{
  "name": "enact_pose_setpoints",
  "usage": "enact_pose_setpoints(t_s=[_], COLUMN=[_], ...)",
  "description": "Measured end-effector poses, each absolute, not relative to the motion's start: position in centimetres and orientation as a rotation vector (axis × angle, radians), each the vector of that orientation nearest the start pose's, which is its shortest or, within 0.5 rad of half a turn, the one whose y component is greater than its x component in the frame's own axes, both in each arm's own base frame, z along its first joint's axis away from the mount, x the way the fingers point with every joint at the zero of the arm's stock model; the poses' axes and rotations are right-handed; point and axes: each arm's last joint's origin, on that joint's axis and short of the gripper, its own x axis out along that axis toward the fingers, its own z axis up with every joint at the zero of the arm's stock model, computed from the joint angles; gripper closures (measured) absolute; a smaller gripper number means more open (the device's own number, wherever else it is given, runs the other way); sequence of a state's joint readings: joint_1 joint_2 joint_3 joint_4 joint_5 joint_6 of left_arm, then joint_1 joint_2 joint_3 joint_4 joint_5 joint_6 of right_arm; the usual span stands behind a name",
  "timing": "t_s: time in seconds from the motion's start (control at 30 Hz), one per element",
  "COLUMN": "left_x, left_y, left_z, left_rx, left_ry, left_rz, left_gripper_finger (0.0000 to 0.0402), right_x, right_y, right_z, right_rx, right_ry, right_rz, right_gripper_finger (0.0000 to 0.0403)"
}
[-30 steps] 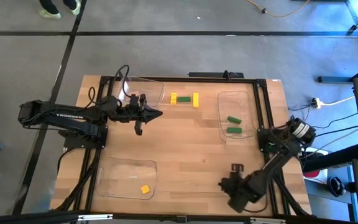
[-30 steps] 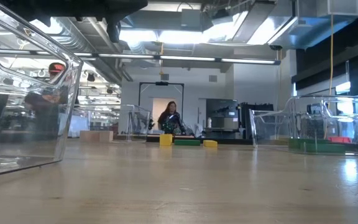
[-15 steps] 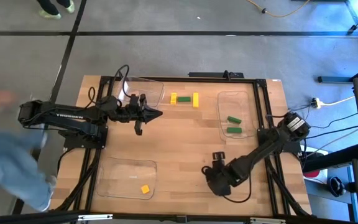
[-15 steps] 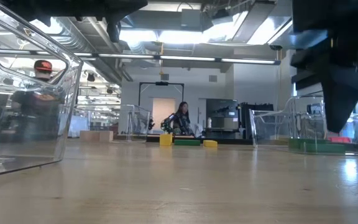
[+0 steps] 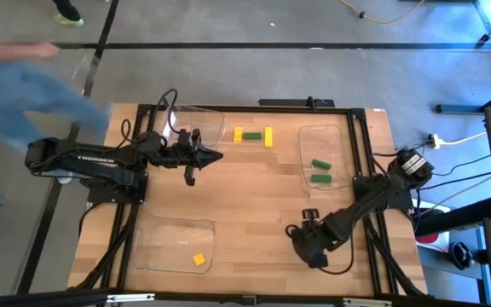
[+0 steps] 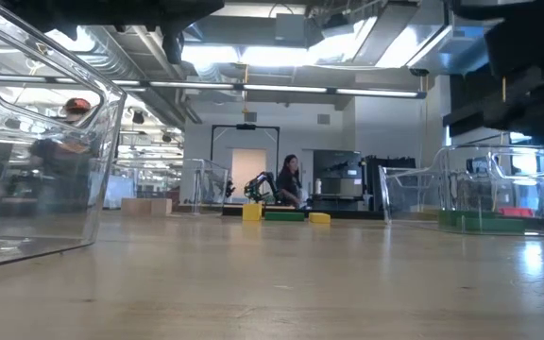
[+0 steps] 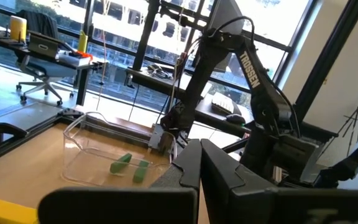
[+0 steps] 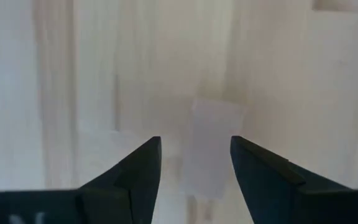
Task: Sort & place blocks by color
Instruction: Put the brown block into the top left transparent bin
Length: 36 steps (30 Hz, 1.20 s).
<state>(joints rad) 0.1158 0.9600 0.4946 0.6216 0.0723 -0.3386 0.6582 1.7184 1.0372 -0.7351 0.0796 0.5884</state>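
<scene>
Two yellow blocks [image 5: 238, 134] [image 5: 268, 136] and a green block [image 5: 251, 136] lie in a row on the table's far middle; they also show in the low view [image 6: 252, 212]. Two green blocks [image 5: 320, 164] [image 5: 320, 179] lie in the clear right tray [image 5: 303, 145]. One yellow block [image 5: 199, 259] lies in the near left tray [image 5: 147, 234]. My left gripper [image 5: 218, 156] is shut and empty, left of the row. My right gripper [image 5: 301, 228] is open and empty, pointing down over bare table [image 8: 196, 149], where a pale rectangular patch [image 8: 211, 146] shows between its fingers.
A third clear tray [image 5: 201, 124] stands at the far left, behind my left gripper. The table's middle is bare wood. A person in blue [image 5: 32, 85] passes beyond the table's left edge, and another person shows far off in the low view [image 6: 289, 179].
My right gripper has left the table's near edge, going up and toward the left, then back a little to the right, and is still open. The person has walked along the table's left side toward the far end.
</scene>
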Motion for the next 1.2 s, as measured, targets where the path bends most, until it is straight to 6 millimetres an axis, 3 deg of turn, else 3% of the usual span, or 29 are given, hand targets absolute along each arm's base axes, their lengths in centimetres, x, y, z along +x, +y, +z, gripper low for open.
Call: enact_pose_setpoints(t_s=[0.27,0.73,1.0,1.2], left_x=[20.9,20.9,20.9,20.9], left_y=[2.2,2.4,2.4,2.4], left_z=[27.9,27.9,27.9,27.9], left_rx=[-0.324,-0.323,-0.323,-0.323], left_ry=[-0.162,-0.164,-0.164,-0.164], left_rz=[0.017,0.027,0.027,0.028], left_gripper_finger=[0.0401,0.0401,0.0402,0.0402], right_x=[23.6,23.7,22.4,22.3], right_y=[17.9,17.9,17.2,17.0], right_z=[15.1,15.1,12.9,12.7], right_rx=[0.034,0.029,0.112,0.092], right_ry=[1.389,1.376,1.414,1.41], right_rz=[-0.007,-0.012,-0.009,-0.017], right_gripper_finger=[0.0207,0.0207,0.0207,0.0207])
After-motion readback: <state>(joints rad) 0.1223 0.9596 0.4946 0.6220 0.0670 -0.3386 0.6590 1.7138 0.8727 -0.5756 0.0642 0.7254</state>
